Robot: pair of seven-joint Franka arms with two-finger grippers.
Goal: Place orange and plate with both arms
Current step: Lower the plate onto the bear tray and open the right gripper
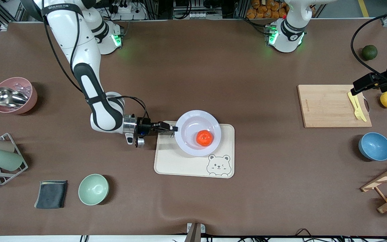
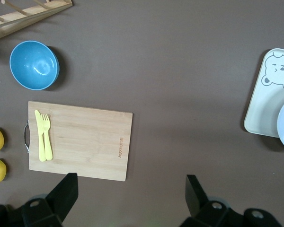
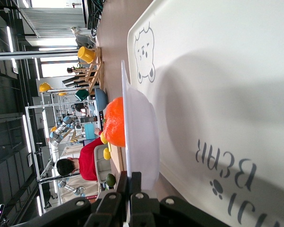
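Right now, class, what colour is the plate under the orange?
Pale lavender-white plate, clearest in the front view.

A reddish-orange orange [image 1: 204,137] is glowing against the pale lavender-white plate [image 1: 190,145]. The cream tray [image 1: 176,164] is showing a grey bear print, and yellow cutlery [image 1: 357,106] is lying on the light wooden board [image 1: 328,106].
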